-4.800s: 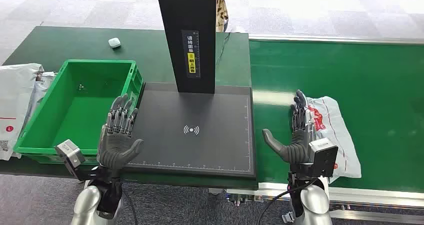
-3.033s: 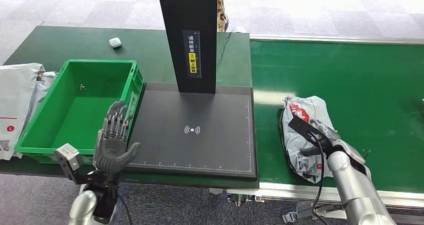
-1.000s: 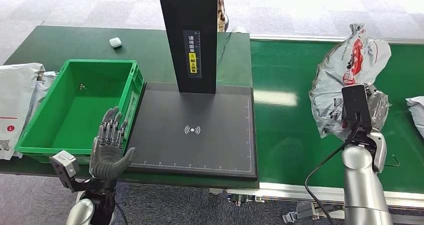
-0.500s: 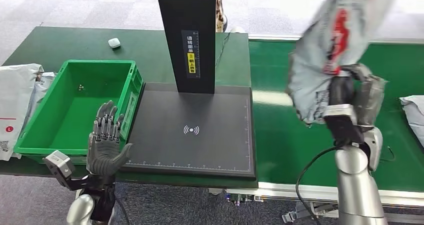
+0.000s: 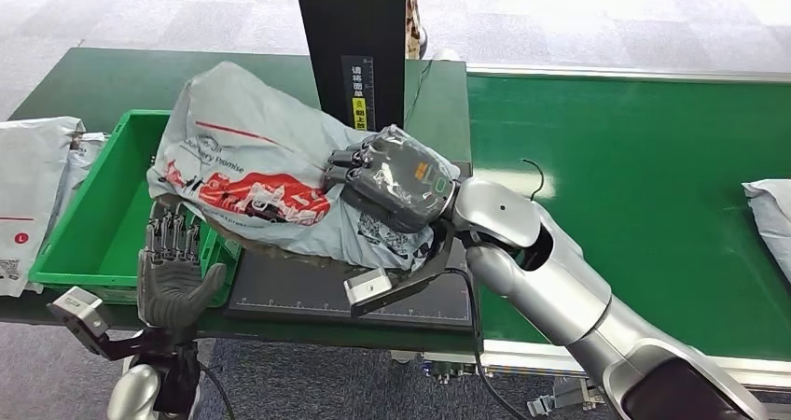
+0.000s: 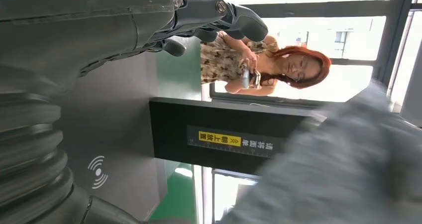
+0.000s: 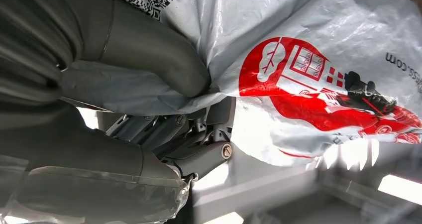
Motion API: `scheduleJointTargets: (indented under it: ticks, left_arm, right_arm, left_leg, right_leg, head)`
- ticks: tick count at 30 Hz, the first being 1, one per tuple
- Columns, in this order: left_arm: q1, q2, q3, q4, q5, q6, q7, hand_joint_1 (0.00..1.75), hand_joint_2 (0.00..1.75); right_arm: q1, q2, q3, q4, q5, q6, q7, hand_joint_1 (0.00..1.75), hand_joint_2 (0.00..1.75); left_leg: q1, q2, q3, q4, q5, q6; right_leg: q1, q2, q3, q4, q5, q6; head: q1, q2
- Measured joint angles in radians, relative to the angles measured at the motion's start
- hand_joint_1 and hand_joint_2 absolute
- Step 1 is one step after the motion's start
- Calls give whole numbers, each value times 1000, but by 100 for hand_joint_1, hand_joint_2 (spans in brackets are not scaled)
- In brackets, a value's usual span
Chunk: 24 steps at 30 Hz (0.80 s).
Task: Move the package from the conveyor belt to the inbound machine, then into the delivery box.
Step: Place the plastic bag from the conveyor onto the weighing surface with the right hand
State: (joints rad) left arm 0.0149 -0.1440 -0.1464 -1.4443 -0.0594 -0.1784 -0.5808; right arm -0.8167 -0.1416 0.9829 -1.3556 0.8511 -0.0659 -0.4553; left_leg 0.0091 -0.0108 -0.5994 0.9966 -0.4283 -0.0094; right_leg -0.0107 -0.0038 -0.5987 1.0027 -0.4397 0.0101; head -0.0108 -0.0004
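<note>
Grey plastic film, crinkled and slack: being carried as a poly mailer package (image 5: 244, 179) in the air above the near-left part of the inbound machine's black scan plate (image 5: 312, 287), with its far end overhanging the green delivery box (image 5: 98, 229). Sagging and folding around its contents, so probably light, soft and slippery, and not stiff enough to sit flat when set down. Being gripped at its near end by the right hand (image 5: 396, 187), fingers curled over the top and the thumb (image 7: 149, 59) pressing a bunch of film in the right wrist view. Judging a handful of gathered film as the surest hold, since a smooth flat face is likely to slide.

Waiting just beside the box's near corner, under the package's hanging end: the left hand (image 5: 173, 275), holding nothing, palm up and fingers spread.

Standing close behind the package: the machine's black column (image 5: 350, 28), the likeliest thing to snag a swinging bag. Lying on the green conveyor belt (image 5: 644, 149) at its right edge: another grey package (image 5: 770, 210). Lying on the tabletop (image 5: 112, 75) left of the box: white mailers (image 5: 28, 187). Standing beyond the machine in the left wrist view: a person (image 6: 249, 67) looking at a phone.
</note>
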Motion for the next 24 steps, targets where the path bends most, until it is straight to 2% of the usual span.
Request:
scheduleJointTargets:
  ticks: [5,10,13,21,24]
  left_arm:
    - [8,1,5,-4,0,0,4,0,175]
    - [14,3,14,-8,-2,-1,6,0,175]
    - [16,4,18,-8,-5,2,8,0,175]
    - [16,4,20,-8,-7,15,15,0,175]
    - [18,4,20,-8,-7,26,21,0,175]
  right_arm:
    - [-25,-2,70,33,-19,48,9,175,175]
    - [-74,-3,146,122,-109,332,82,175,175]
    - [-102,-3,209,227,-131,429,140,175,175]
    - [-148,-3,305,383,-146,469,194,175,175]
    - [-154,-6,324,403,-131,483,257,175,175]
  left_leg:
    - [0,0,0,0,0,0]
    - [0,0,0,0,0,0]
    - [0,0,0,0,0,0]
    - [0,0,0,0,0,0]
    - [0,0,0,0,0,0]
  right_leg:
    - [0,0,0,0,0,0]
    - [0,0,0,0,0,0]
    - [0,0,0,0,0,0]
    - [0,0,0,0,0,0]
    - [0,0,0,0,0,0]
  head:
    - [0,0]
    - [0,0]
    - [0,0]
    - [0,0]
    - [0,0]
